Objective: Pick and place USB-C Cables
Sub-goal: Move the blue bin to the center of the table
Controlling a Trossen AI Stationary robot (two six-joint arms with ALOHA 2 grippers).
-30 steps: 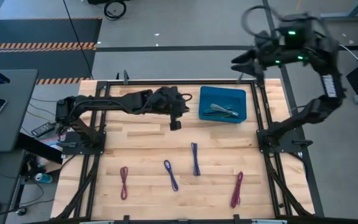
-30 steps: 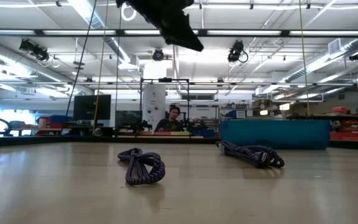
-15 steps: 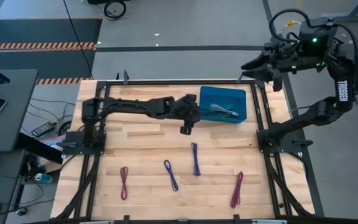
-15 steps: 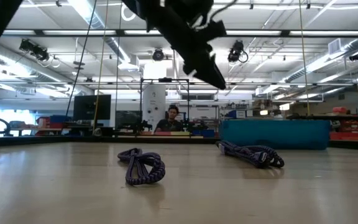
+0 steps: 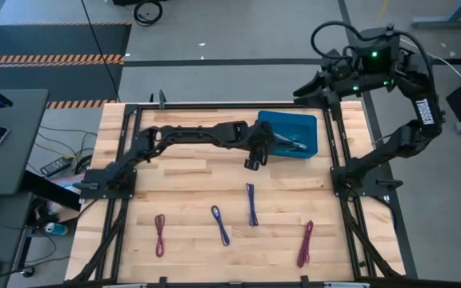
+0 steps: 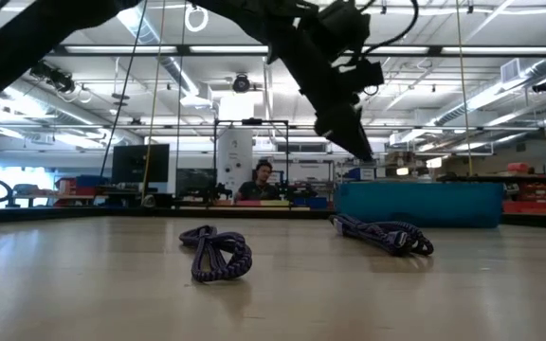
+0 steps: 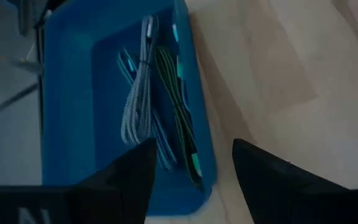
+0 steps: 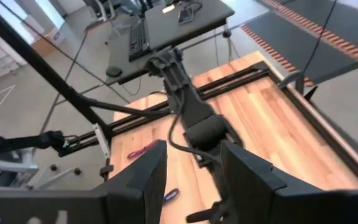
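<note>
Four USB-C cables lie as narrow bundles on the wooden table: a maroon one (image 5: 160, 234), two blue-purple ones (image 5: 220, 225) (image 5: 251, 204) and a magenta one (image 5: 305, 244). More cables, among them a grey one (image 7: 138, 106) and a green one (image 7: 176, 102), lie in the blue bin (image 5: 266, 144) at the far right. My left gripper (image 5: 254, 158) hangs open above the table by the bin's near left corner, its fingers (image 7: 129, 180) with nothing between them. My right gripper (image 5: 306, 86) is raised beyond the table's far right corner, open (image 8: 191, 180) and holding nothing.
A black frame (image 5: 338, 172) runs around the table's edges. In the low view the two blue-purple cables (image 6: 218, 251) (image 6: 387, 235) lie in front of the bin (image 6: 420, 202). A person sits in the room far behind the table. Bare wood lies between the bin and the cables.
My left arm has stretched out, carrying its gripper toward the table's right edge and down, from the table's far middle to the blue bin's near left corner, and the wrist has rolled on the way. The cables have stayed where they were.
</note>
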